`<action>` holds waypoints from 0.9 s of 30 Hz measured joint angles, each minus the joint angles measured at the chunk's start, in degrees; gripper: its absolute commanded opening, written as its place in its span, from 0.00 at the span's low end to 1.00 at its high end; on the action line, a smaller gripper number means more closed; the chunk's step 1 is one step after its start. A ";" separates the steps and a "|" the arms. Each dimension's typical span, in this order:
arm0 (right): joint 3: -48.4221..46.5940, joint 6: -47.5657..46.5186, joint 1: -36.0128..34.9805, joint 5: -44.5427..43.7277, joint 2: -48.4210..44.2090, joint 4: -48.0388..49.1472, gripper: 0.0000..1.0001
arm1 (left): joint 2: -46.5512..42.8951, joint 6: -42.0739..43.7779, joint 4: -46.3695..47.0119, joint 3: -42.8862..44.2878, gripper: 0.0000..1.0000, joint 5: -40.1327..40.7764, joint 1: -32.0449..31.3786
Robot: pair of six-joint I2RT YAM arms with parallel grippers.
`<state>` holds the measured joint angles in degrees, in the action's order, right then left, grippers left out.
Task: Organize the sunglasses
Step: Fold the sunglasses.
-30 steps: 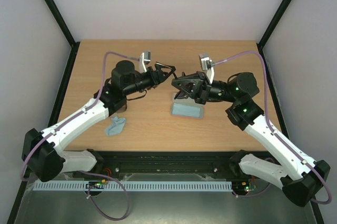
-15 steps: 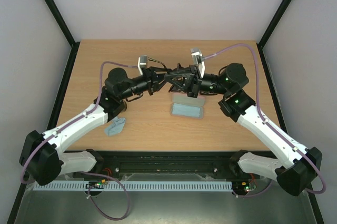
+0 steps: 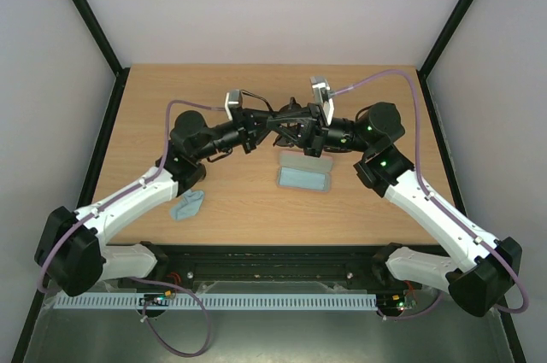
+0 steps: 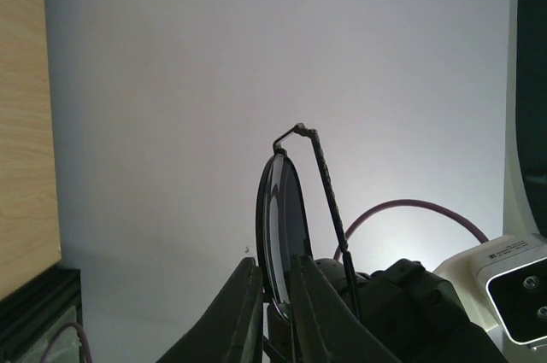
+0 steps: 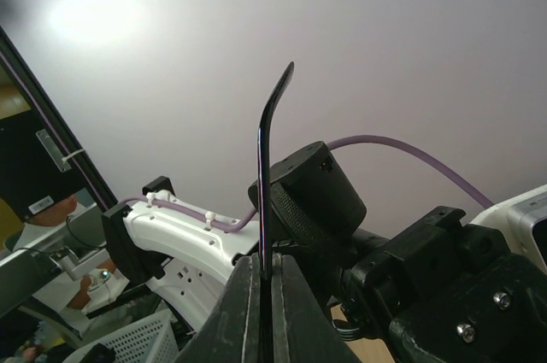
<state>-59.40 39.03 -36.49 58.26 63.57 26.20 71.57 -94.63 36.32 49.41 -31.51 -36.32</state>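
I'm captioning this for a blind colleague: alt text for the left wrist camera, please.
The left tool is closing on a dark lens of the wire aviator sunglasses, seen edge-on against a white wall, one temple sticking up. The right arm's wrist sits lower right, wooden table at left.

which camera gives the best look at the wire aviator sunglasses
Left wrist: the aviator sunglasses show a dark lens, hinge and temple against the plain wall. Top external shows the dark lenses and a thin temple, partly hidden by the grippers; right wrist shows just one dark edge-on strip.
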 measured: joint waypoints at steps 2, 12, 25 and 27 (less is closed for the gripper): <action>0.00 0.04 0.00 -0.02 0.00 0.11 0.01 | 0.31 -0.24 0.37 0.00 0.19 -0.35 0.00; 0.00 1.07 0.00 -0.04 0.00 1.09 0.01 | 1.40 -0.48 0.48 0.00 0.15 -1.07 0.00; 1.25 2.32 0.00 0.02 0.15 1.14 0.17 | 1.88 -2.67 2.75 -0.68 0.02 0.11 0.42; 1.51 2.80 0.00 -0.48 0.15 1.05 0.40 | 1.88 -1.95 2.49 -0.76 0.02 0.28 0.42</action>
<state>-57.89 41.82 -36.49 57.78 63.72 27.24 73.45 -96.57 38.81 48.64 -31.22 -35.90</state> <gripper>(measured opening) 0.149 0.041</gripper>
